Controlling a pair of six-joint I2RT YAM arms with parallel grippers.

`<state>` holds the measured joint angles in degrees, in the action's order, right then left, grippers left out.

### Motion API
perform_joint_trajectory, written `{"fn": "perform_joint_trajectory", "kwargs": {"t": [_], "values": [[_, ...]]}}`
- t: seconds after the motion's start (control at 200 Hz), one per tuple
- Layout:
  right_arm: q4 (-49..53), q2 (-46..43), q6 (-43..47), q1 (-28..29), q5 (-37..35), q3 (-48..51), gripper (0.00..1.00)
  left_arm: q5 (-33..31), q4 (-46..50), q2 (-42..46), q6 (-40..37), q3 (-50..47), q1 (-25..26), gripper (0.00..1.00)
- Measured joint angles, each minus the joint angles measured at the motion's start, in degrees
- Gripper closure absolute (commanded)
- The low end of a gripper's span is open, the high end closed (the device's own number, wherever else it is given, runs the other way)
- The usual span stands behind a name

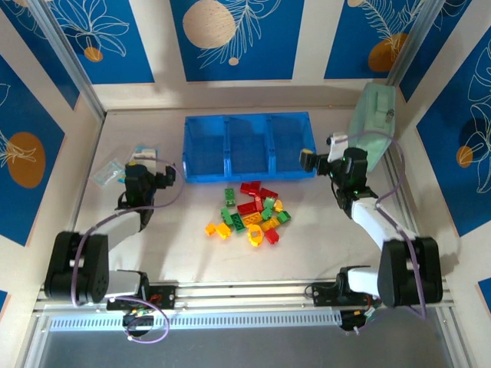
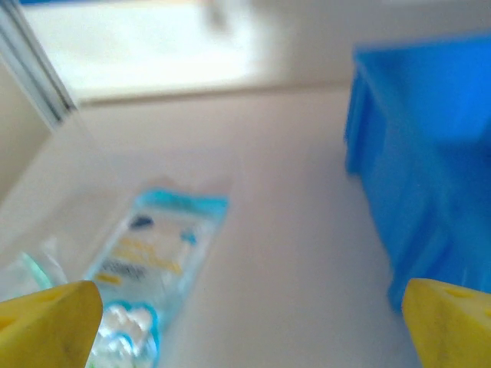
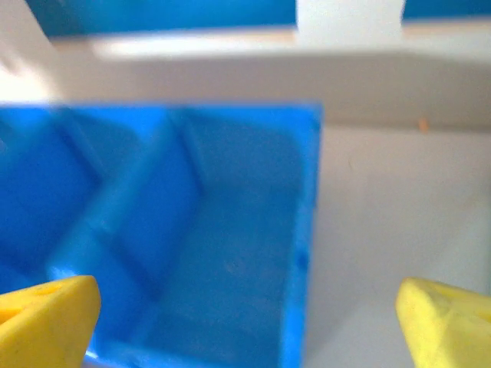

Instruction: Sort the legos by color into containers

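The legos [image 1: 249, 211], red, green and yellow/orange bricks, lie in a loose pile on the table just in front of the blue tray [image 1: 249, 175]. Its three containers, left [image 1: 205, 146], middle [image 1: 249, 144] and right [image 1: 291, 142], look empty. My left gripper [image 1: 165, 175] is open beside the tray's left front corner, with nothing between its yellow fingertips [image 2: 46, 322]. My right gripper [image 1: 311, 159] is open at the tray's right front corner. In the right wrist view the right gripper [image 3: 245, 326] hangs over the right compartment of the tray [image 3: 192, 245], holding nothing.
Clear packets with blue print [image 1: 115, 170] lie left of the left arm; one packet [image 2: 153, 261] shows below the left gripper [image 2: 249, 330], with the tray's end wall [image 2: 430, 169] to its right. A pale green bag [image 1: 372, 111] lies at the back right. Walls enclose the table.
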<state>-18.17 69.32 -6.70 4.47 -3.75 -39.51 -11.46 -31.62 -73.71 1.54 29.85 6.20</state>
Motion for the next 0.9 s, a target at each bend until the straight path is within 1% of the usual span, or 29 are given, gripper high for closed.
{"fn": "perform_joint_trajectory", "kwargs": {"t": [0.06,0.135,0.175,0.215,0.305,0.375,0.435,0.565,0.635,0.755,0.901], "values": [[5.16,-2.47,-5.9,0.52,-2.21,-4.09,0.0,-2.16,3.3,2.73,4.02,2.47,0.04,0.0],[11.23,-3.08,-12.61,-1.88,-1.53,-6.93,0.01,-1.4,9.25,5.16,7.58,5.35,-0.07,0.0],[13.97,-2.67,-15.08,-2.73,-1.73,-7.21,0.0,-0.46,12.37,5.99,9.2,6.67,0.07,0.0],[17.29,-2.12,-17.22,-3.19,-2.34,-7.04,0.0,0.35,15.67,6.67,10.71,7.98,0.42,0.02],[23.39,-1.7,-20.09,-1.66,-2.91,-5.64,0.0,1.38,23.1,7.76,12.92,10.54,2.21,0.04],[27.91,-1.9,-21.09,-0.07,-3.39,-5.35,0.01,1.53,28.63,8.13,13.42,12.76,5.18,0.04],[30.45,-2.51,-21.42,1.05,-3.58,-5.38,0.03,1.2,33.11,8.2,13.51,14.25,9.03,0.04],[34.4,-4.13,-21.38,2.91,-3.96,-5.49,0.08,1.18,39.52,8.13,14.78,14.88,17.27,0.1],[35.63,-4.66,-21.18,3.89,-3.93,-5.49,0.1,2.58,40.94,7.56,16.22,14.36,20.5,0.16],[37.09,-5.4,-20.76,5.46,-3.74,-5.49,0.13,4.57,43.19,4.5,19.78,13.68,25.29,0.2],[38.16,-6.86,-20.33,7.72,-3.78,-5.49,0.14,5.6,44.85,1.01,23.74,11.89,29.38,0.24]]}}
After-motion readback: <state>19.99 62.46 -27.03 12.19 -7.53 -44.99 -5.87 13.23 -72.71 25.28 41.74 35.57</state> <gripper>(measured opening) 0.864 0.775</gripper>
